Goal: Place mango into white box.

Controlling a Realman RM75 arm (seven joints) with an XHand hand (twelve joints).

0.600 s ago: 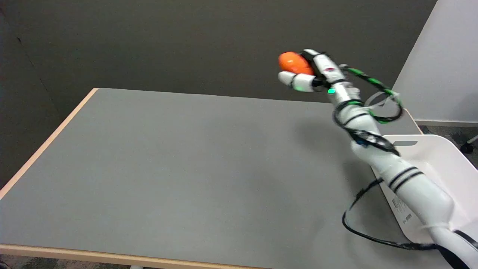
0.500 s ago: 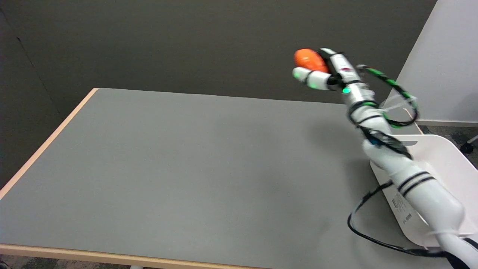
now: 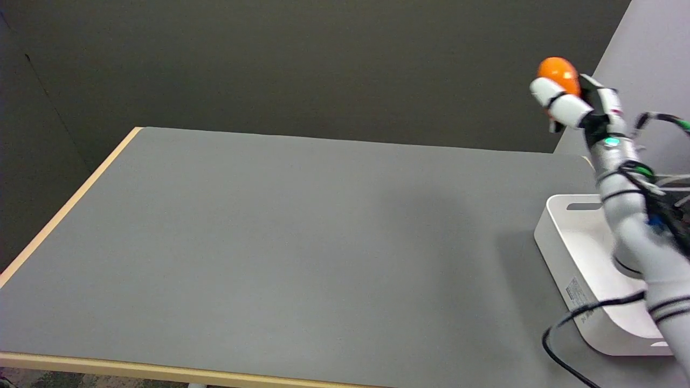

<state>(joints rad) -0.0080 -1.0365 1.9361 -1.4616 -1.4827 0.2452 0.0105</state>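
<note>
My right hand (image 3: 574,99) holds the orange mango (image 3: 558,70) high in the air at the picture's upper right, fingers wrapped round its lower side. Only the mango's top shows above the fingers. The white box (image 3: 560,253) stands on the grey table at the right edge, below the hand and a little nearer to me. My forearm crosses over the box and hides part of its inside.
The grey table (image 3: 280,231) has a pale wooden edge along its left and near sides. A black cable (image 3: 571,318) loops from my arm over the box's near corner. A light wall panel (image 3: 647,64) rises behind the hand at the far right.
My right arm has swung to the right with the mango in the hand, from above the table's far edge to above the white box. More of the box's left wall now shows.
</note>
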